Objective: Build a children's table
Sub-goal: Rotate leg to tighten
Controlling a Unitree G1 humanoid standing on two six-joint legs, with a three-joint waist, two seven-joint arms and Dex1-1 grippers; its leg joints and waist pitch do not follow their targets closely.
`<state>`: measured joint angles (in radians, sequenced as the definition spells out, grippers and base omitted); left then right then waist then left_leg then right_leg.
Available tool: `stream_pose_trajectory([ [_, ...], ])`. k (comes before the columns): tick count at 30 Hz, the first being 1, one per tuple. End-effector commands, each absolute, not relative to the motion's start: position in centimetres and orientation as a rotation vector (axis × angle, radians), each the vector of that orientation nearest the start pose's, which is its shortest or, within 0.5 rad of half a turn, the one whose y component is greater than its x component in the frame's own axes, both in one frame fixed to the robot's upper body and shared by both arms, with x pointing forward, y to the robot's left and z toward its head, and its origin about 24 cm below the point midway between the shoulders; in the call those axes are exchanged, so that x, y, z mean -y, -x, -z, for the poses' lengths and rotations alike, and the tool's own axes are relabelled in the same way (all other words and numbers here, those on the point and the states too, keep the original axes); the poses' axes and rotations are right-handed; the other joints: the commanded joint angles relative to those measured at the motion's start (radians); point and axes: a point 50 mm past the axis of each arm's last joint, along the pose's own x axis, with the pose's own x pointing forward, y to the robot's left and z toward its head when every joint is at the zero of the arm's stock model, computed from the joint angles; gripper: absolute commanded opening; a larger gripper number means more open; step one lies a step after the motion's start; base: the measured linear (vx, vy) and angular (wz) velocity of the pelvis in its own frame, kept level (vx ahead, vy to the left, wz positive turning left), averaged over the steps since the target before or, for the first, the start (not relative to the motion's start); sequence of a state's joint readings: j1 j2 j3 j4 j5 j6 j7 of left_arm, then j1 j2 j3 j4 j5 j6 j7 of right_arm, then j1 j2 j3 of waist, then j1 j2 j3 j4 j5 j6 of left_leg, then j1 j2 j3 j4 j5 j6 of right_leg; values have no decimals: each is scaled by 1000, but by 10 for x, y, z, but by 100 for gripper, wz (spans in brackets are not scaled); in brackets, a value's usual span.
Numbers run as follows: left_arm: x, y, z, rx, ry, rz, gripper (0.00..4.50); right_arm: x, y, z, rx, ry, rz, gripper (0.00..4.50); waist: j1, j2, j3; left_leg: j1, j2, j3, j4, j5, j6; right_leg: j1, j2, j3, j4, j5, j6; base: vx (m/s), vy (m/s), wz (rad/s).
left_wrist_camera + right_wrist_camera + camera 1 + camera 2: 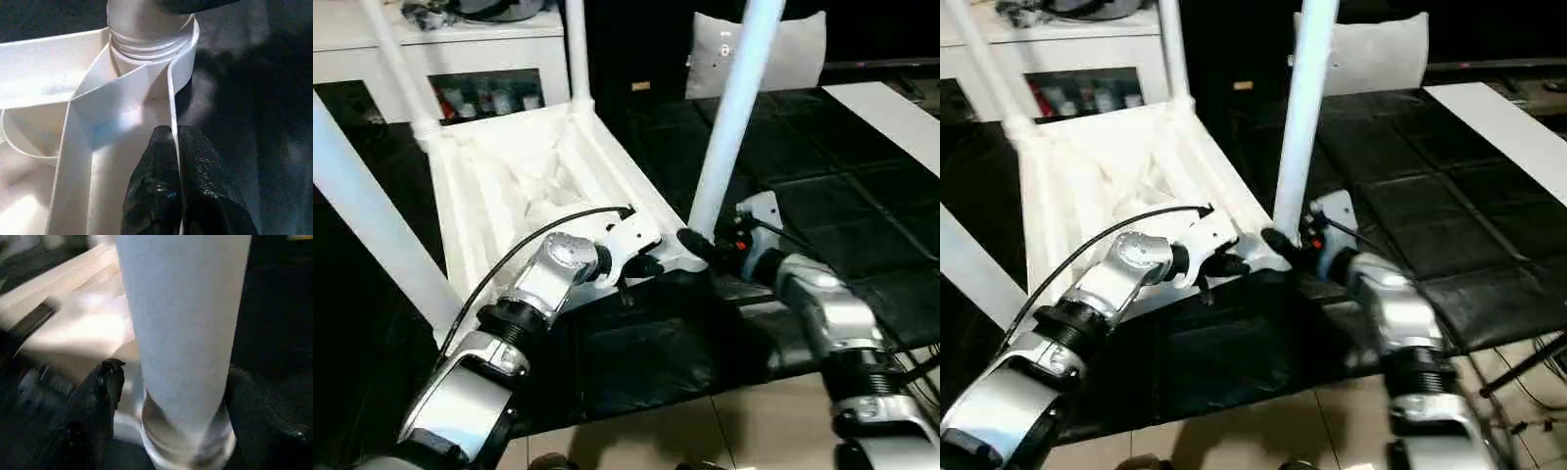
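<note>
Children's table top point(524, 181) lies upside down on a black-covered work table point(822, 196), ribbed underside up, so the corner sockets face upward to take the legs

Three legs already stand from other corners of the table top: far-left leg point(396, 64), far-right leg point(576, 49), near-left leg point(372, 230)

Fourth leg point(734, 113) stands in the near-right corner socket point(146, 46); thread rings still show above the socket rim, so by my reading it is not fully seated

Right gripper point(166, 396) spread around the base of that fourth leg, one finger point(100, 396) on each side, apparently to turn or steady it; actual pressure on the leg not clear

Left gripper point(171, 196) clenched on the thin outer wall of the table top just beside that socket, likely bracing the top against twisting

White cabinet point(440, 59) with glass doors beyond the table top

No brand, label or legible writing anywhere
</note>
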<state>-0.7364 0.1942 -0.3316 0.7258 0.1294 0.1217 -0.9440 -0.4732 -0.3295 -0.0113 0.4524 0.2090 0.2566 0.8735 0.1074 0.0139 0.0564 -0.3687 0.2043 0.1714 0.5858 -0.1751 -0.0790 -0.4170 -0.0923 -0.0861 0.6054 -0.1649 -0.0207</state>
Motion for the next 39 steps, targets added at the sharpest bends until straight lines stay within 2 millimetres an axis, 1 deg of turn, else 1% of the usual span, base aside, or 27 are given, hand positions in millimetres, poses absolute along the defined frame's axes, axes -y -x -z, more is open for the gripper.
stream_pose_trajectory([
  [1, -72, -336, -66, -321, -553, 1300, 0, 170, -320, -69, -243, -1, -912, 373, 5, -7, -73, 4, 17, 0, -61, -195, 76, 69, -52, 42, -80, -229, -188, 0, 0, 0],
  [2, -73, -332, -66, -311, -559, 1349, 0, 174, -318, -71, -249, 14, -944, 382, 7, -7, -74, 5, 19, 1, -61, -196, 73, 67, -51, 41, -78, -228, -189, 0, 0, 0],
  [4, -78, -328, -67, -301, -576, 1423, 0, 180, -311, -75, -278, 61, -1048, 382, 10, -8, -74, 6, 21, 2, -60, -195, 70, 67, -50, 41, -77, -223, -192, 0, 0, 0],
  [5, -80, -327, -67, -298, -586, 1452, 0, 182, -308, -76, -290, 76, -1092, 382, 17, -7, -75, 8, 23, 3, -59, -195, 76, 67, -49, 41, -75, -212, -197, 0, 0, 0],
  [6, -82, -326, -67, -299, -597, 1474, 0, 184, -306, -78, -298, 82, -1123, 382, 23, -6, -74, 6, 25, 3, -59, -190, 79, 66, -50, 41, -72, -202, -200, 0, 0, 0],
  [7, -85, -320, -68, -294, -613, 1559, 0, 186, -303, -81, -308, 76, -1190, 382, 26, -6, -74, 6, 25, 3, -58, -190, 79, 66, -51, 42, -71, -200, -200, 0, 0, 0],
  [8, -87, -318, -68, -300, -617, 1590, 0, 187, -302, -82, -313, 77, -1219, 382, 33, -7, -76, 8, 26, 2, -58, -198, 79, 66, -54, 41, -70, -209, -203, 0, 0, 0],
  [10, -89, -314, -68, -305, -627, 1646, 0, 187, -300, -83, -323, 82, -1270, 355, 38, -4, -75, 10, 29, 3, -59, -200, 74, 62, -54, 42, -69, -205, -213, 0, 0, 0],
  [11, -90, -313, -68, -306, -630, 1661, 0, 187, -300, -84, -326, 83, -1284, 355, 41, -4, -76, 11, 29, 3, -59, -203, 69, 61, -54, 42, -68, -202, -217, 0, 0, 0],
  [13, -93, -309, -68, -321, -658, 1719, 0, 185, -295, -83, -360, 86, -1380, 346, 45, -3, -75, 11, 31, 2, -60, -213, 63, 61, -55, 42, -67, -203, -221, 0, 0, 0],
  [14, -93, -309, -68, -321, -658, 1719, 0, 185, -295, -83, -360, 86, -1380, 334, 48, -3, -74, 11, 31, 2, -61, -220, 61, 62, -55, 41, -68, -211, -220, 0, 0, 0],
  [15, -94, -308, -68, -327, -678, 1747, 0, 184, -292, -82, -394, 90, -1444, 321, 50, -3, -74, 12, 31, 2, -61, -222, 58, 61, -56, 42, -69, -214, -218, 0, 0, 0],
  [16, -94, -308, -68, -328, -688, 1759, 0, 183, -291, -81, -408, 92, -1473, 304, 52, -6, -75, 11, 31, 2, -61, -224, 58, 62, -56, 42, -68, -221, -216, 0, 0, 0],
  [20, -95, -308, -69, -323, -703, 1786, 0, 178, -288, -81, -435, 93, -1549, 298, 55, -8, -73, 9, 30, 0, -62, -225, 50, 63, -58, 42, -71, -261, -197, 0, 0, 0],
  [21, -95, -308, -70, -322, -703, 1788, 0, 178, -288, -81, -437, 92, -1556, 270, 55, -8, -73, 9, 30, 0, -62, -225, 49, 63, -58, 42, -71, -263, -196, 0, 0, 0],
  [22, -95, -309, -71, -318, -707, 1786, 0, 176, -287, -80, -448, 91, -1584, 270, 54, -14, -74, 9, 30, 1, -62, -220, 49, 64, -58, 42, -72, -265, -192, 0, 0, 0],
  [23, -95, -309, -71, -318, -708, 1785, 0, 176, -287, -80, -450, 90, -1590, 257, 55, -11, -74, 8, 30, 0, -61, -214, 50, 63, -59, 42, -71, -267, -191, 0, 0, 0],
  [24, -95, -311, -72, -317, -709, 1781, 0, 175, -286, -80, -454, 89, -1602, 257, 55, -10, -74, 9, 30, 0, -61, -212, 49, 62, -58, 42, -71, -267, -191, 0, 0, 0],
  [26, -96, -311, -72, -317, -709, 1777, 0, 174, -286, -79, -455, 86, -1608, 229, 56, -11, -75, 9, 29, 1, -60, -206, 49, 62, -57, 42, -70, -260, -192, 0, 0, 0],
  [33, -97, -312, -72, -324, -661, 1767, 0, 174, -285, -77, -445, 35, -1606, 212, 56, -11, -76, 8, 28, 1, -59, -202, 49, 63, -57, 41, -69, -264, -190, 0, 0, 0],
  [34, -96, -313, -73, -326, -626, 1743, 0, 173, -284, -76, -432, 7, -1586, 211, 55, -11, -76, 9, 28, 1, -59, -201, 49, 63, -57, 41, -68, -262, -192, 0, 0, 0],
  [36, -95, -316, -73, -344, -581, 1682, 0, 169, -288, -73, -420, -39, -1492, 211, 55, -11, -74, 6, 27, 1, -59, -197, 49, 63, -57, 40, -70, -267, -193, 0, 0, 0],
  [37, -94, -318, -74, -348, -568, 1657, 0, 167, -289, -71, -415, -42, -1457, 211, 52, -11, -72, 7, 27, 1, -60, -206, 46, 62, -57, 41, -72, -284, -187, 0, 0, 0],
  [38, -93, -320, -74, -352, -548, 1627, 0, 165, -292, -70, -402, -33, -1413, 211, 50, -9, -71, 7, 24, 0, -61, -220, 37, 63, -57, 39, -76, -325, -174, 0, 0, 0],
  [39, -92, -322, -74, -359, -524, 1593, 0, 161, -296, -69, -393, -26, -1341, 210, 46, -11, -69, 9, 24, -1, -63, -231, 27, 61, -57, 38, -80, -362, -160, 0, 0, 0],
])
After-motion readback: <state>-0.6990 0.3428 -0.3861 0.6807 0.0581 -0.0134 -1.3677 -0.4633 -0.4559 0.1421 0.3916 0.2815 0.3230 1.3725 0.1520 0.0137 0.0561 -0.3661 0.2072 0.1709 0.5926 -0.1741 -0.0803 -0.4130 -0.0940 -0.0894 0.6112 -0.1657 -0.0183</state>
